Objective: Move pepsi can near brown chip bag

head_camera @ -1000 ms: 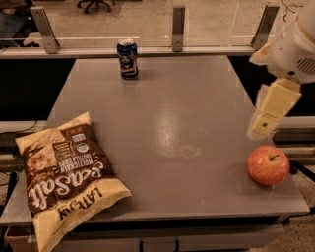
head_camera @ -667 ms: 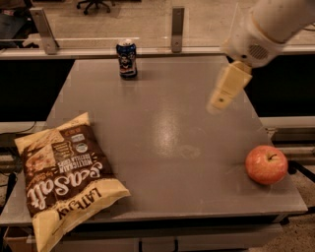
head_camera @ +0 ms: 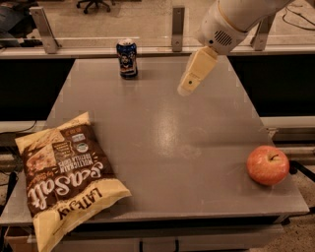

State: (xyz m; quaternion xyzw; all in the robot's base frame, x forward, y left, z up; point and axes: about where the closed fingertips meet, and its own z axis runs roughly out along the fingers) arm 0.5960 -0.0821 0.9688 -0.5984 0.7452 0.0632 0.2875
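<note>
Count on the worktop [head_camera: 172,147]: three items, one of each.

1x pepsi can [head_camera: 127,59]: dark blue, silver top, upright at the far edge, left of centre. Nothing touches it.

1x brown chip bag [head_camera: 64,182]: lies flat at the near-left corner, brown and cream-yellow, with "Sea Salt" lettering running slantwise. Its lower corner hangs past the near edge. It is much bigger than the can.

1x apple [head_camera: 267,165]: red, stem up, near side by the right edge, standing alone.

Can and bag are well apart, at the far edge and the near-left corner, with bare grey surface between them. The apple sits well apart from both.

1x pincer [head_camera: 186,89]: cream-coloured, on a white arm coming in from the upper right. It hangs in the air over the far half of the worktop, right of the can and clear of it, tilted with the tip pointing down and left. It is seen side-on as one block, so I cannot tell how far open it is. It has hold of nothing and is not in contact with the can, bag or apple.

Behind the worktop is a rail with three metal posts [head_camera: 178,27]. Beyond it is a floor with one office chair base [head_camera: 93,4].
</note>
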